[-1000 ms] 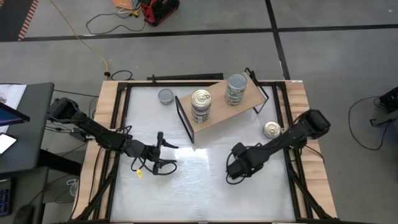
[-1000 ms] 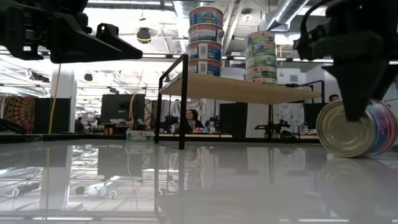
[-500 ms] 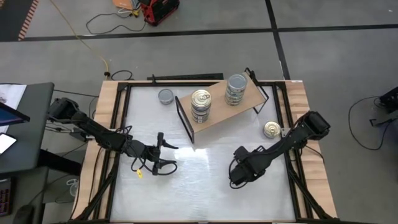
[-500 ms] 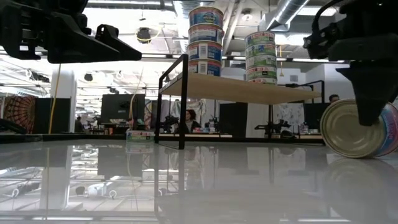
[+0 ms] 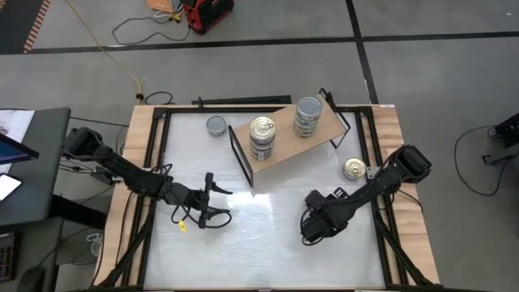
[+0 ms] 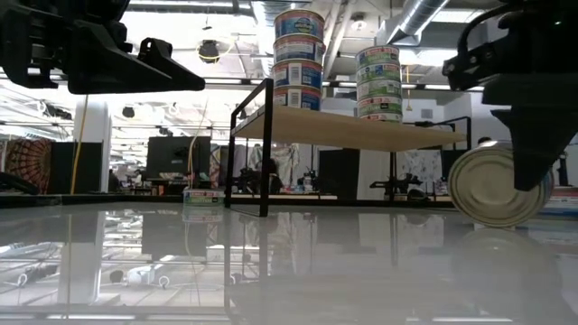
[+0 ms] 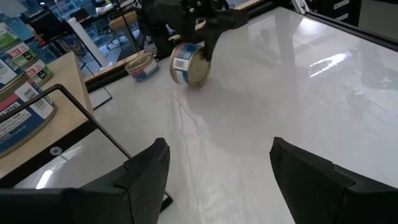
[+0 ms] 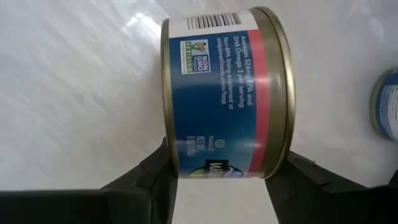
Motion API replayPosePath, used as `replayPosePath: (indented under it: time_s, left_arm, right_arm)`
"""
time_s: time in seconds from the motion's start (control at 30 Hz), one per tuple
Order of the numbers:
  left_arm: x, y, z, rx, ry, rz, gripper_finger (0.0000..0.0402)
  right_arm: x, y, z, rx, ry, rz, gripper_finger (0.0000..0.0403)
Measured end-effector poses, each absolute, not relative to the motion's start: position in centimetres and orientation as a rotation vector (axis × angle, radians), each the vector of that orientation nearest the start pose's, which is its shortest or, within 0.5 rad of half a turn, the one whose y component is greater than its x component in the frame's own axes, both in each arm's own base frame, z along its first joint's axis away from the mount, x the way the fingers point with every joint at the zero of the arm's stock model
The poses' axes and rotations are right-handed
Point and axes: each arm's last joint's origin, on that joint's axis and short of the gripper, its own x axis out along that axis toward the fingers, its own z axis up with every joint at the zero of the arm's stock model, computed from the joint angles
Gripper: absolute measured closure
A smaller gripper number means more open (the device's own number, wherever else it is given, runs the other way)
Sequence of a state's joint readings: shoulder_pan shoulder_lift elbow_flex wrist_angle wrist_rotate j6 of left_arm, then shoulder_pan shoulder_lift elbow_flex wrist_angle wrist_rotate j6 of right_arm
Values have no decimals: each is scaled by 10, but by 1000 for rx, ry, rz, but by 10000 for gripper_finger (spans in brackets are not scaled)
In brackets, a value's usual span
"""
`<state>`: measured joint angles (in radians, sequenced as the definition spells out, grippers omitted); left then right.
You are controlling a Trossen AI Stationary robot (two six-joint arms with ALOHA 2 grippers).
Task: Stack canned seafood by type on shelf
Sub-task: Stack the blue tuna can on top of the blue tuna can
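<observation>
Two stacks of labelled round metal tins are standing on the light tan wooden shelf in the high view, while the left gripper is hanging over the white table, fingers spread and grasping nothing. Low down, the right gripper is pinching a blue-and-red labelled tin on its edge. Its wrist camera is showing dark fingers clasping that tin's flat ends.
</observation>
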<state>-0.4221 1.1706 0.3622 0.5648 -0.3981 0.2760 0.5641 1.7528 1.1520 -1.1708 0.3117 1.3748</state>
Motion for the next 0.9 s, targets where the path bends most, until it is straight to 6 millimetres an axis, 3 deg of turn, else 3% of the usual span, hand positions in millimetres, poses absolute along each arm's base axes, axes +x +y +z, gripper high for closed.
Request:
replayPosePath:
  time_s: [0.17, 0.4, 0.5, 0.67, 0.9]
  left_arm:
    - [207, -80, 188, 362, 219, -54, 137]
    - [210, -79, 195, 284, 159, -74, 137]
    - [217, -79, 209, 281, 122, -60, 137]
    - [235, -82, 241, 429, 155, 37, 137]
    - [253, -90, 274, 503, 135, 22, 113]
  right_arm:
    - [247, 154, 191, 125, 1309, -709, 175]
    - [259, 169, 223, -246, 1185, -495, 179]
    - [268, 170, 240, -364, 1119, -452, 175]
    - [285, 168, 267, -472, 1002, -440, 178]
    - [297, 160, 275, -514, 946, -461, 176]
